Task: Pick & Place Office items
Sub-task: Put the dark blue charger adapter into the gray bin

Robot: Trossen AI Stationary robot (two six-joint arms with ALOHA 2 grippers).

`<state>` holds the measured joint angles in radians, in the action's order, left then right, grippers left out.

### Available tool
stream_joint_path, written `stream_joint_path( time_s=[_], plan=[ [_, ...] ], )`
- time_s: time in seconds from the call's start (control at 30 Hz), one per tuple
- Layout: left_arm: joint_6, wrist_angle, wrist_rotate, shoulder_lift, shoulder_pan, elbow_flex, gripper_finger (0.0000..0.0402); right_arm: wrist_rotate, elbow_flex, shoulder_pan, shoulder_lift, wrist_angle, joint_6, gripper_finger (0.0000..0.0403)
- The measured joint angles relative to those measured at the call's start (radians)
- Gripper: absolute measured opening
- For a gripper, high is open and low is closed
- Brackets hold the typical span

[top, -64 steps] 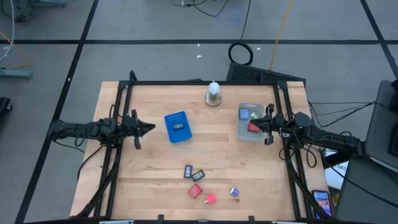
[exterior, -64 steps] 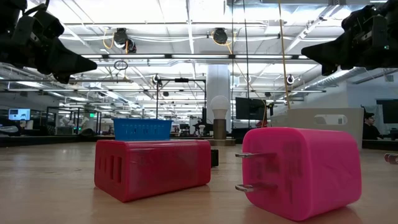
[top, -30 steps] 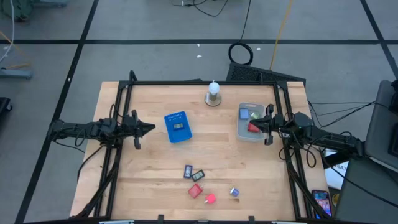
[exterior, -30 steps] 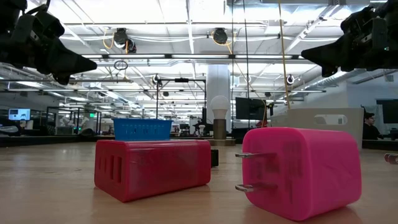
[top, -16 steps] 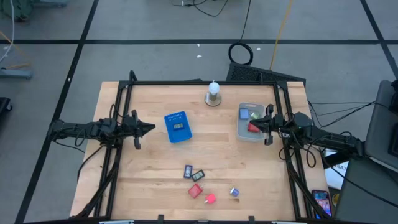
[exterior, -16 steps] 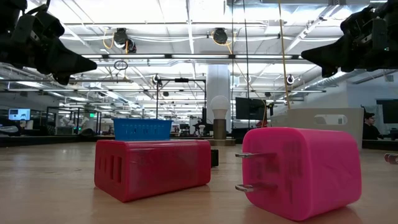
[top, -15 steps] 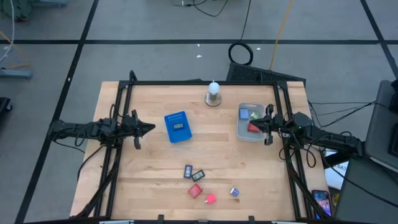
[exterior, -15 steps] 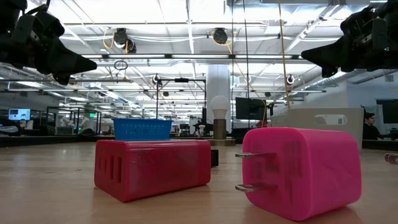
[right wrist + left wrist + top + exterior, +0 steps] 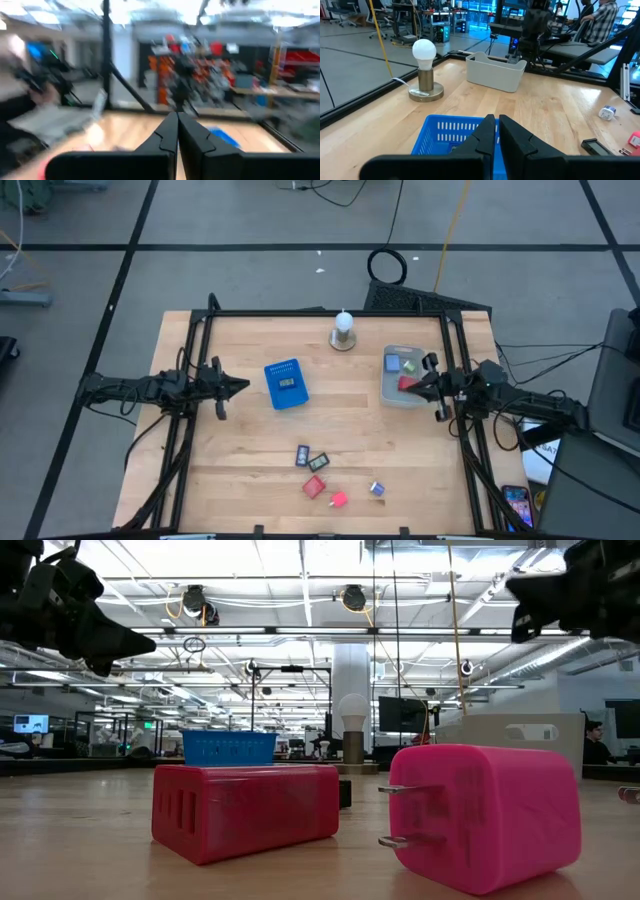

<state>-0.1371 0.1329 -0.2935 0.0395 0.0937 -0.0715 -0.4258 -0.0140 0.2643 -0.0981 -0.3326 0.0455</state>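
Note:
Several tiny office items lie on the table's near part: a blue piece [image 9: 302, 455], a dark grey one [image 9: 321, 462], a red block [image 9: 315, 487] [image 9: 245, 812], a pink plug block [image 9: 338, 500] [image 9: 485, 815] and a pale one [image 9: 377, 489]. The grey bin [image 9: 388, 394] holds blue, green and red pieces. My left gripper [image 9: 245, 386] [image 9: 497, 125] hovers shut at the left, beside the blue basket [image 9: 286, 384]. My right gripper [image 9: 414, 386] [image 9: 177, 122] hangs shut above the bin's right side.
A white bulb on a round base [image 9: 343, 330] stands near the far edge, between basket and bin. The blue basket [image 9: 455, 135] holds a dark piece. Black frame rails run along the table's left and right sides. Bare wood lies in the middle.
My right gripper has risen and moved a little toward the table's near edge, staying shut; its wrist view is blurred by the motion. The left arm and the items have kept still.

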Motion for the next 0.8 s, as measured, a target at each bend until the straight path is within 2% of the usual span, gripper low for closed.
stream_joint_path(
  time_s=[0.07,0.17,0.3,0.57,0.7,0.8],
  plan=[
    [-0.005,0.000,0.001,0.000,0.000,0.000,0.0024,-0.039,-0.007,-0.014,-0.028,-0.062,0.051,0.0004],
    [-0.026,0.000,0.005,0.000,0.000,0.000,0.0024,-0.034,-0.041,-0.070,-0.097,-0.021,0.073,0.0004],
    [-0.033,0.000,0.005,0.000,0.000,0.000,0.0024,0.089,-0.108,-0.178,-0.233,0.124,0.039,0.0004],
    [-0.034,0.001,0.034,0.000,0.000,0.000,0.0024,0.339,-0.339,-0.419,-0.570,0.255,-0.040,0.0009],
    [-0.037,0.003,0.058,0.000,0.000,0.000,0.0024,0.440,-0.475,-0.527,-0.723,0.356,-0.070,0.0040],
    [-0.035,0.004,0.066,0.000,0.000,0.000,0.0024,0.479,-0.554,-0.595,-0.834,0.410,-0.057,0.0085]
  ],
)
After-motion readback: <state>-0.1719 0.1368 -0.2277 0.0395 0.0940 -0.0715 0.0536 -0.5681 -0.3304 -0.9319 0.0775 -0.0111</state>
